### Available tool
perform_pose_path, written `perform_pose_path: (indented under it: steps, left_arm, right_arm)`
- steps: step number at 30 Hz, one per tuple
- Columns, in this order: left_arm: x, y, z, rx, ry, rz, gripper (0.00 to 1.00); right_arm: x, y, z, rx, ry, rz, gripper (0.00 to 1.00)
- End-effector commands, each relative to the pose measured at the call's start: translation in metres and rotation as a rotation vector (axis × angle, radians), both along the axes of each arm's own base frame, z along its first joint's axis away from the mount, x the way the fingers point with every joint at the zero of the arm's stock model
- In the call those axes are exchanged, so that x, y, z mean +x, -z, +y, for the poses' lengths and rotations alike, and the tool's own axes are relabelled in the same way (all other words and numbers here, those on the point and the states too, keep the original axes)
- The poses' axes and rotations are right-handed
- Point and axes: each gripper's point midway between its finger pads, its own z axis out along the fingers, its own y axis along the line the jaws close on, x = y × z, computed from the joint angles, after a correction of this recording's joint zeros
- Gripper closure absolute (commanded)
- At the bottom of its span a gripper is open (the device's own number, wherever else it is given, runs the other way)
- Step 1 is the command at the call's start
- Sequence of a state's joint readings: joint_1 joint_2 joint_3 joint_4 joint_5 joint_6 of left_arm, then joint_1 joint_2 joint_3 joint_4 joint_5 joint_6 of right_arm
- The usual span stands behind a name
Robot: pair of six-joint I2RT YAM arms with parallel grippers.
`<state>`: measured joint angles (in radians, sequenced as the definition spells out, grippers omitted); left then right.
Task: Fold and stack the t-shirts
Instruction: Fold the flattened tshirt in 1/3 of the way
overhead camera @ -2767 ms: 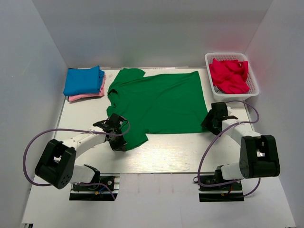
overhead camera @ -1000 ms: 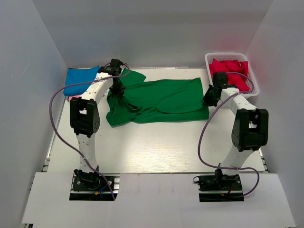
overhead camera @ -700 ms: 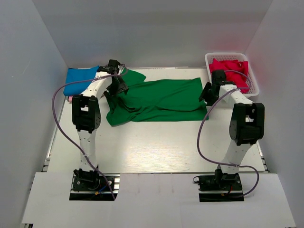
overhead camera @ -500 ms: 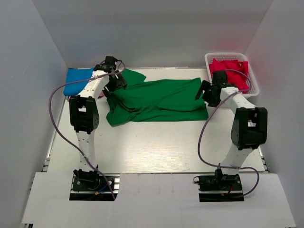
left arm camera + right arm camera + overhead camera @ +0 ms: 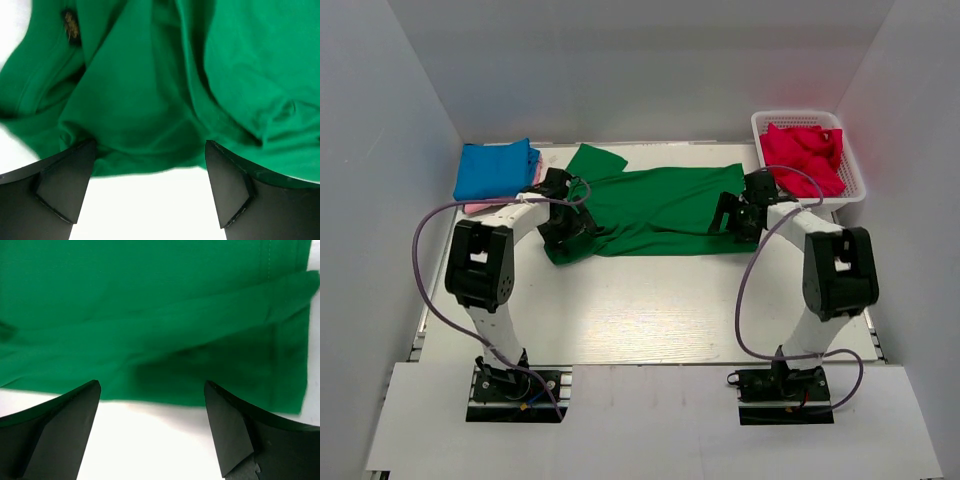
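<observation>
The large green t-shirt (image 5: 660, 205) lies folded lengthwise across the far half of the table, rumpled at its left end. My left gripper (image 5: 570, 228) hangs open over that left end; in the left wrist view the gripper (image 5: 147, 200) has bare table between its fingers and green cloth (image 5: 150, 90) just beyond. My right gripper (image 5: 728, 215) is open at the shirt's right near edge, and the right wrist view shows the gripper (image 5: 150, 435) empty above the hem (image 5: 200, 390). A folded blue t-shirt (image 5: 495, 168) rests on a pink one (image 5: 480, 208) at the far left.
A white lattice basket (image 5: 857, 190) at the far right holds crumpled red t-shirts (image 5: 802, 158). White walls close in the table on three sides. Purple cables loop from both arms over the near half of the table.
Both grippers were shut on the green shirt's edge at the far side; they have opened, let it go and drawn back toward the shirt's near edge. The shirt now lies folded in half.
</observation>
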<state>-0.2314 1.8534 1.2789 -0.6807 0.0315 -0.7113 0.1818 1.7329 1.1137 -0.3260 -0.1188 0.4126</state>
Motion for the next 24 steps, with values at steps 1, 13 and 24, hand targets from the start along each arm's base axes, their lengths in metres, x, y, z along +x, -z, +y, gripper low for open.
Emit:
perform_pose_path:
  steps: [1,13,24]
  left_arm:
    - [0.017,0.005,-0.005,-0.025,-0.021,-0.051,0.00]
    - [-0.135,0.056,0.067,0.221,-0.184,0.270,0.00]
    - [-0.147,0.003,0.047,0.081,-0.132,0.111,0.00]
  right_arm:
    - [0.012,0.020,-0.006,-0.017,0.033,0.013,0.10]
    - [-0.095,0.061,-0.045,-0.123,0.113,0.207,0.10]
    - [-0.122,0.012,-0.014,-0.005,-0.064,0.046,0.10]
